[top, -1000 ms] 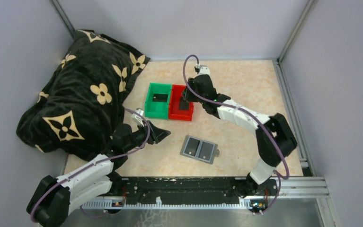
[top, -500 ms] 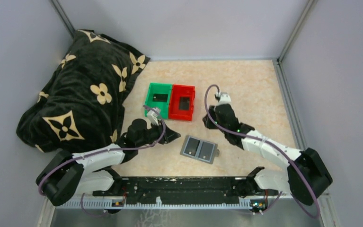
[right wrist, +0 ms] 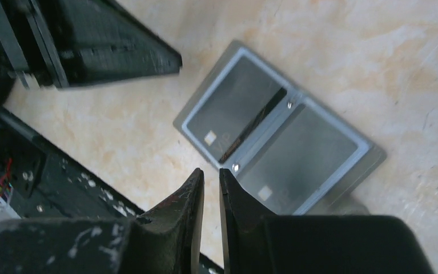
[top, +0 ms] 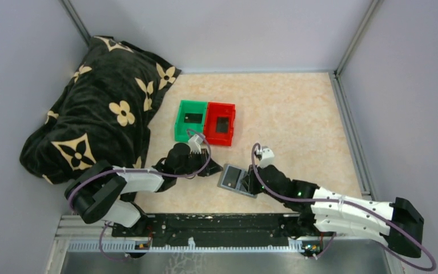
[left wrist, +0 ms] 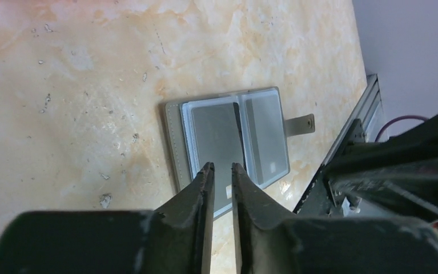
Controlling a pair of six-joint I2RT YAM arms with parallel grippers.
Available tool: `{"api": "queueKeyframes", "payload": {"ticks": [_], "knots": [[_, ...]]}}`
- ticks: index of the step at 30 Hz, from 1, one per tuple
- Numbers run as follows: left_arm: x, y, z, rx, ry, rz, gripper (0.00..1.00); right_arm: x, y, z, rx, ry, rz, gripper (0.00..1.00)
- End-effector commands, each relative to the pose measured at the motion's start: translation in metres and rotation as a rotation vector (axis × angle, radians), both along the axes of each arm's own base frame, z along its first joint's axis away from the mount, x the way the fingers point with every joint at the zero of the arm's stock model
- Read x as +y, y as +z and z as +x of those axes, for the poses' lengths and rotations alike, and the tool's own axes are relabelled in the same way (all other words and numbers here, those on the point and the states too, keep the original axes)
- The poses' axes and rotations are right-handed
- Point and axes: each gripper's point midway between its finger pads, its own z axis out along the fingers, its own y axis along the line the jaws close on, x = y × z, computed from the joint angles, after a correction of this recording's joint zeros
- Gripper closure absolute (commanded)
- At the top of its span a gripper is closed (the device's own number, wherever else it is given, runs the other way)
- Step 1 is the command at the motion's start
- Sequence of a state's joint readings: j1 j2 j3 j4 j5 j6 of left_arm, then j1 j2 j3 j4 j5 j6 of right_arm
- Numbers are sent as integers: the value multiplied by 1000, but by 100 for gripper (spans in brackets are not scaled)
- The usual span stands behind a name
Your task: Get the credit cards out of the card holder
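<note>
Left gripper: barely parted, a thin slit between the fingertips, gripping nothing. Points down at the card holder, spread open and flat on the table just ahead of and under the tips; touching or not, cannot tell. Two credit cards seated in its panels, one per side, the nearer panel directly in front of the tips, the strap tab off on the far side.

Right gripper: likewise narrowed to a slim gap, clamped on nothing. Hangs over the opposite edge of the card holder, close to the end of the fold, with the left gripper's dark fingers just beyond the far corner.

Farther out beyond both grippers, well apart: green bin and red bin touching side by side, a dark card in each. Out to the left of the left gripper, a black flowered blanket.
</note>
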State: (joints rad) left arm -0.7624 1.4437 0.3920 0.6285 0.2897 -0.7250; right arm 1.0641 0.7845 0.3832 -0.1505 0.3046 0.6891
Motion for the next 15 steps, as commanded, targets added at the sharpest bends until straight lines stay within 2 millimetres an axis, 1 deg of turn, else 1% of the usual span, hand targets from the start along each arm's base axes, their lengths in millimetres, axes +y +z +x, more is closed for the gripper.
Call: {"api": "queueKeyframes", "payload": {"ticks": [1,4,6,8,11,15], "knots": [[-5,16,12,-46,31,-27,70,-1,-30,-31,99,7,-9,85],[-7,22,17,-65,35,-22,63,3,-44,-55,138,23,-31,86],[-9,25,19,-72,30,-22,60,-1,-55,-64,162,15,-71,88],[-11,26,19,-73,23,-27,59,-12,-64,-63,175,-29,-113,92],[-14,27,17,-67,8,-42,59,-24,-69,-55,167,-85,-140,94],[-14,25,12,-59,-1,-50,59,-33,-81,-45,207,-120,-106,95]]}}
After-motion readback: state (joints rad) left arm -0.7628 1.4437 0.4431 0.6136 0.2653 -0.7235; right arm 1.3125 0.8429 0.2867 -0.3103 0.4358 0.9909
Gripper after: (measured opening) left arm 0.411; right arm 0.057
